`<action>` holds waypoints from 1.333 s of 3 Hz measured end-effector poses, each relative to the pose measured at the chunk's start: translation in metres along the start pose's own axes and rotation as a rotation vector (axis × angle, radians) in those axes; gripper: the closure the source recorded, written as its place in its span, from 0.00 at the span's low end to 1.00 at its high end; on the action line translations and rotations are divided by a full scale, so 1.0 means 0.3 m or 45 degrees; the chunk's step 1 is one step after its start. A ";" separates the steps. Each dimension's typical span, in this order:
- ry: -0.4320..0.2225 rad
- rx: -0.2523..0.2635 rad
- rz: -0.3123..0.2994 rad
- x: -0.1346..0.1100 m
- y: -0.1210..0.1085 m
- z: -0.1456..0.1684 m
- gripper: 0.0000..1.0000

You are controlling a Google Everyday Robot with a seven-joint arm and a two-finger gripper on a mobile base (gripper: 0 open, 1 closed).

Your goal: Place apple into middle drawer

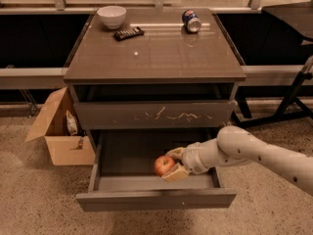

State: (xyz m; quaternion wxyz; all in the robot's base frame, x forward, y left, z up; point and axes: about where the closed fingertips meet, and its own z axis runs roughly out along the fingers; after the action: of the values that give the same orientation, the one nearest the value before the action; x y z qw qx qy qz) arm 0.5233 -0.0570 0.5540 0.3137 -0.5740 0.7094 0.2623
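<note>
The apple [163,164], red with yellowish patches, is inside the pulled-out middle drawer [155,199], low over its floor near the front right. My gripper [172,164] reaches in from the right and is shut on the apple, one pale finger behind it and one in front. My white arm [254,153] crosses over the drawer's right side. The drawer's front panel is plain. Above it sits a closed drawer front with white scratches [154,114].
On the cabinet top [156,58] stand a white bowl [111,16], a dark flat object [128,33] and a soda can on its side [191,21]. An open cardboard box [61,133] sits on the floor at the left. Black stand legs [293,99] are at the right.
</note>
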 end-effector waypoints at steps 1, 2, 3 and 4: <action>-0.032 0.001 0.047 0.089 -0.039 0.038 1.00; -0.048 0.019 0.106 0.162 -0.097 0.063 0.82; -0.038 0.047 0.147 0.215 -0.161 0.069 0.59; -0.020 0.057 0.171 0.250 -0.216 0.079 0.35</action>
State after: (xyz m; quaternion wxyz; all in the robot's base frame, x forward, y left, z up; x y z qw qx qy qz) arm 0.5793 -0.1015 0.4817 0.3138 -0.5159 0.7495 0.2712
